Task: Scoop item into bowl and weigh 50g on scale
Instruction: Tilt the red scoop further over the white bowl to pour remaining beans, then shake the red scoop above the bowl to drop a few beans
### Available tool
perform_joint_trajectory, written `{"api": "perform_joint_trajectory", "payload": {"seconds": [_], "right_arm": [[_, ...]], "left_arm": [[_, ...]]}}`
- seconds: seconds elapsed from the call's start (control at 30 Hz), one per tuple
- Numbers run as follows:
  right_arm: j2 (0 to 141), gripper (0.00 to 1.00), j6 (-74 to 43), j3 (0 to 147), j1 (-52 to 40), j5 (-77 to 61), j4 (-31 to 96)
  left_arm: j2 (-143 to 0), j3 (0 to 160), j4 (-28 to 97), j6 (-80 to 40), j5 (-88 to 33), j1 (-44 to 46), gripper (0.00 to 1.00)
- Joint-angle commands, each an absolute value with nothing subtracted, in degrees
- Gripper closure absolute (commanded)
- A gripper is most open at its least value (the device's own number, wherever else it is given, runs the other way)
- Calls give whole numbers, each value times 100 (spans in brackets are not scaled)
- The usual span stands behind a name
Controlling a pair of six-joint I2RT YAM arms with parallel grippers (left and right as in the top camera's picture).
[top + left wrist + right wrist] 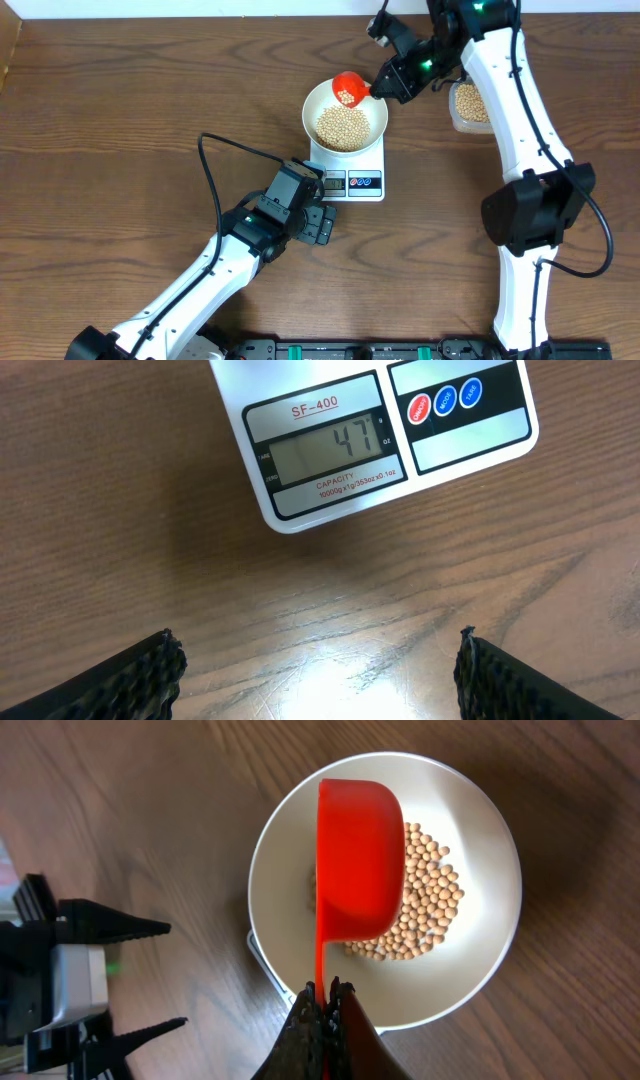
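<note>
Though overhead blurs it, scale (380, 445) reads 47 (left wrist).

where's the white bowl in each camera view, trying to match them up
Overhead: the white bowl is upper centre, sitting on the scale.
Left wrist: not in it; only the scale's display end shows at the top.
Right wrist: it fills the centre and right, under the red scoop.
Shared landmark: the scale; in the right wrist view only a white sliver pokes out under the bowl's lower left rim.
</note>
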State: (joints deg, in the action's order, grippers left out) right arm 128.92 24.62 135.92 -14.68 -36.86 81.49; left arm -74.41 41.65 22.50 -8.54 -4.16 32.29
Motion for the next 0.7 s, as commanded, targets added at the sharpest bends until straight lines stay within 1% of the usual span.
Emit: {"api": "perform_joint_trajectory", "payload": {"seconds": [0.0,0.4,0.67], "right_arm": [[12685,99,2405,13714,-1352,-4082,8191],[12685,99,2405,13714,-1345,-4016,8213],[12685,99,2403,13712,-1673,-3076,8272]], "left_arm": [[-7373,4156,2265,-797,-388,3205,11],[-7371,4156,2265,-794,-388,3205,11],[-7371,4156,2265,-794,-388,3205,11]]}}
